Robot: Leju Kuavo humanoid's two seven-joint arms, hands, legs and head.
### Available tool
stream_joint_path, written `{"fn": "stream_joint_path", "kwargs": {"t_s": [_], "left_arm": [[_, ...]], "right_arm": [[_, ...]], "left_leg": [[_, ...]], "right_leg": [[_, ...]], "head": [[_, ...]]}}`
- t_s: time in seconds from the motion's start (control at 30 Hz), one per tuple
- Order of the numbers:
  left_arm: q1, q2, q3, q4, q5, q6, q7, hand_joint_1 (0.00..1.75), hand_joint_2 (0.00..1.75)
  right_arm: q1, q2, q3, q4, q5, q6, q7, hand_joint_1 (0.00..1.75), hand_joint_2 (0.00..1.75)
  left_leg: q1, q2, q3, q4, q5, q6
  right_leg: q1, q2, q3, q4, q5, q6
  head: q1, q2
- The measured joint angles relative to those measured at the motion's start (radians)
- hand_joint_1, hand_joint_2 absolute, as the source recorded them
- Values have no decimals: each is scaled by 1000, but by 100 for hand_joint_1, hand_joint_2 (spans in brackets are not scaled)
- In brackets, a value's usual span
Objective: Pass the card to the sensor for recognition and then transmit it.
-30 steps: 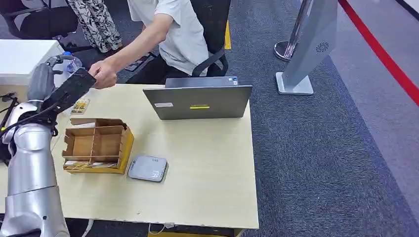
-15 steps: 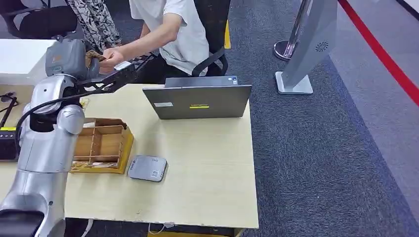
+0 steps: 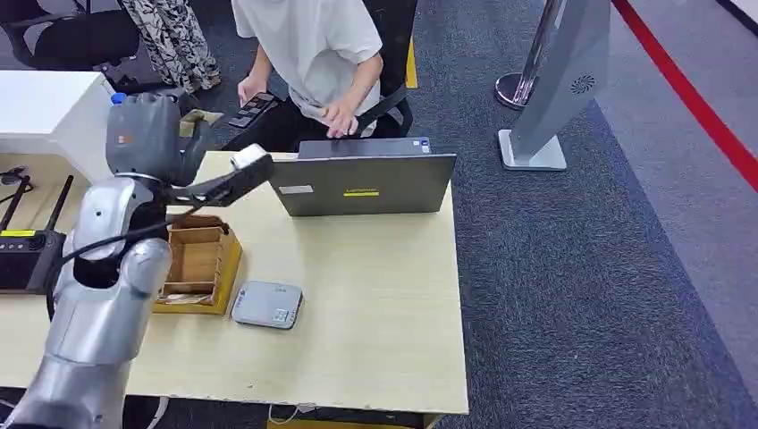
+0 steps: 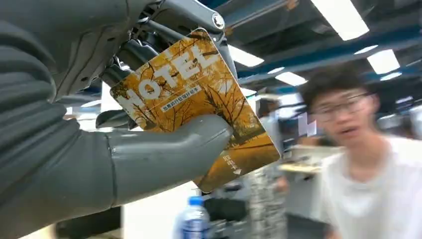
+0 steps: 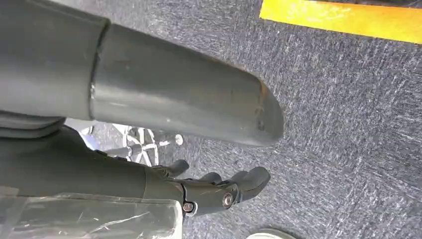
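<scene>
While the left arm is raised over the far left end of the bench [image 3: 375, 304], the head view shows the left hand [image 3: 147, 134] up beside a person in a white shirt [image 3: 313, 45] seated behind the open laptop [image 3: 362, 183]. On the bench, a grey sensor pad [image 3: 266, 305] lies just beside a brown cardboard divider box [image 3: 197, 264], and a black router [image 3: 22, 259] sits at the left edge. Over to the left wrist view: the left hand [image 4: 114, 124] has the card [image 4: 199, 107] clamped, thick thumb [image 4: 169, 154] pressed across its face, darker fingers behind it. It's an orange card printed "HOTEL", held up in the air, tilted, with the person blurred beyond it and a water bottle [image 4: 191, 221] past the thumb. Now the right wrist view: the right hand [image 5: 199, 164] hangs above grey carpet [image 5: 348, 99], fingers [image 5: 224, 191] spread open with nothing in them, a yellow floor stripe [image 5: 343, 20] beyond.
</scene>
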Motion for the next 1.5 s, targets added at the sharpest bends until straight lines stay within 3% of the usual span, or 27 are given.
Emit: {"fn": "stream_joint_path", "kwargs": {"t_s": [0.2,0.43,0.5,0.7,0.97,1.5], "left_arm": [[217,50,-143,-166,-40,55,-23,175,175],[282,86,-186,-214,-34,45,-27,175,175],[334,89,-194,-212,-50,47,-5,175,175],[409,66,-194,-76,-72,51,75,175,175],[431,5,-159,101,-101,16,123,175,175],[434,-57,-82,215,-138,-2,134,175,175]], "right_arm": [[11,5,-19,0,0,-8,2,0,0],[12,6,-33,0,0,-8,3,0,0],[13,6,-41,0,5,-8,5,0,0],[13,8,-56,0,40,1,21,0,0],[13,9,-73,0,79,12,35,0,0],[-10,10,-113,-17,143,21,20,0,0]], "left_leg": [[0,0,0,0,-1,0],[0,0,1,0,0,0],[0,3,1,0,-1,-1],[0,1,1,0,-1,0],[0,1,0,0,-1,0],[0,0,0,0,-1,0]], "right_leg": [[0,0,-1,0,-1,0],[0,0,1,0,-1,0],[0,1,0,0,-1,0],[0,0,0,0,-1,0],[0,0,0,0,-1,0],[0,0,0,0,-1,0]], "head": [[2,0],[2,0],[2,0],[2,0],[2,0],[2,0]]}}
